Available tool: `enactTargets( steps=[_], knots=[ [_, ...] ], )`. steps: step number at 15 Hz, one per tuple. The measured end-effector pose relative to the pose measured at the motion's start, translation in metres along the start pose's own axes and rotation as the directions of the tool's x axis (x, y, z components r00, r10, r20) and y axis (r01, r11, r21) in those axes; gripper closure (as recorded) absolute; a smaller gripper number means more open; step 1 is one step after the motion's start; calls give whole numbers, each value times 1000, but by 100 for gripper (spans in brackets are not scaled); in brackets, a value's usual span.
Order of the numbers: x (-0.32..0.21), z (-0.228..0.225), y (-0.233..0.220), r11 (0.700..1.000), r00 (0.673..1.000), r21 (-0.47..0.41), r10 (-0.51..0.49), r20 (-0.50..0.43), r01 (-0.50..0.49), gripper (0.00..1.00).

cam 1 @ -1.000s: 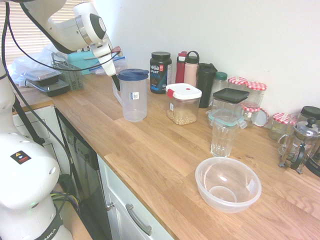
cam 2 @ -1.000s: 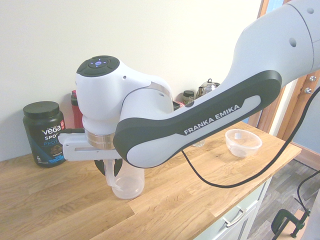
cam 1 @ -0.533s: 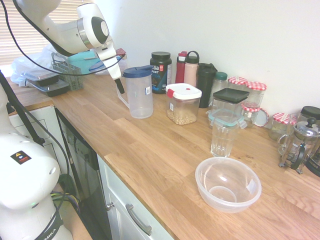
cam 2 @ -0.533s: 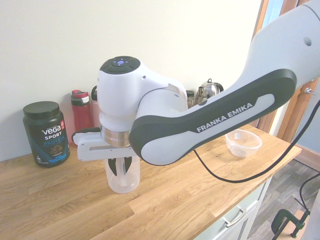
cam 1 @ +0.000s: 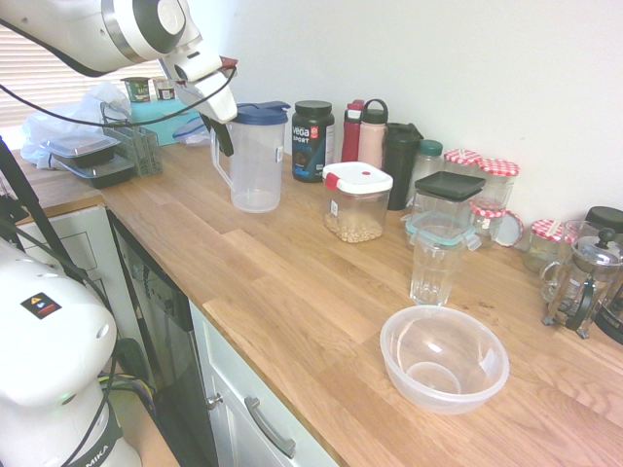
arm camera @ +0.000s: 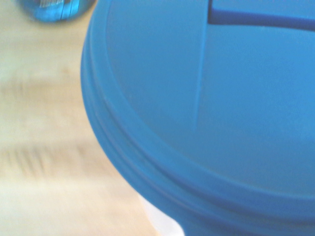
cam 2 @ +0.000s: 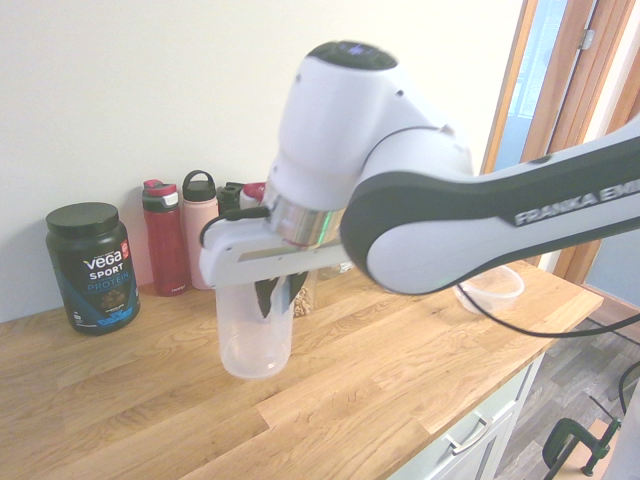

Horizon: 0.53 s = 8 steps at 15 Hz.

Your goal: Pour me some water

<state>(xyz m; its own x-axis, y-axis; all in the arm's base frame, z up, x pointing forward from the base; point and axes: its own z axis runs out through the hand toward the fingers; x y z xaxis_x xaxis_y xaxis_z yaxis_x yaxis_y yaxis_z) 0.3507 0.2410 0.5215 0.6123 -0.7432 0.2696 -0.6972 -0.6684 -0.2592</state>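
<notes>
Toward the front edge of the wooden counter (cam 1: 263,302) sat a clear plastic bowl (cam 1: 443,362) with nothing in it, and just behind it a ribbed drinking glass (cam 1: 431,270), upright and seemingly empty, ready to receive water. Farther back, a square, white-lidded canister (cam 1: 357,202) held what looked like chickpeas. Beyond it, well back from the glass, was the blue-lidded pitcher (cam 1: 257,165), held upright above the counter, probably to avoid spilling; no water level could be made out. The gripper (cam 1: 227,150) was clenched on its handle (cam 1: 221,173), likely for tilting control.
</notes>
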Motion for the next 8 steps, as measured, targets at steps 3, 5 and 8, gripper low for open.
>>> enactTargets(
  steps=[3,5,8],
  knots=[
    [32,-26,50,983,981,-16,-183,63,185,100],
    [59,-41,84,954,951,0,-298,85,299,100],
    [122,-54,134,891,887,38,-453,92,452,100]
  ],
)
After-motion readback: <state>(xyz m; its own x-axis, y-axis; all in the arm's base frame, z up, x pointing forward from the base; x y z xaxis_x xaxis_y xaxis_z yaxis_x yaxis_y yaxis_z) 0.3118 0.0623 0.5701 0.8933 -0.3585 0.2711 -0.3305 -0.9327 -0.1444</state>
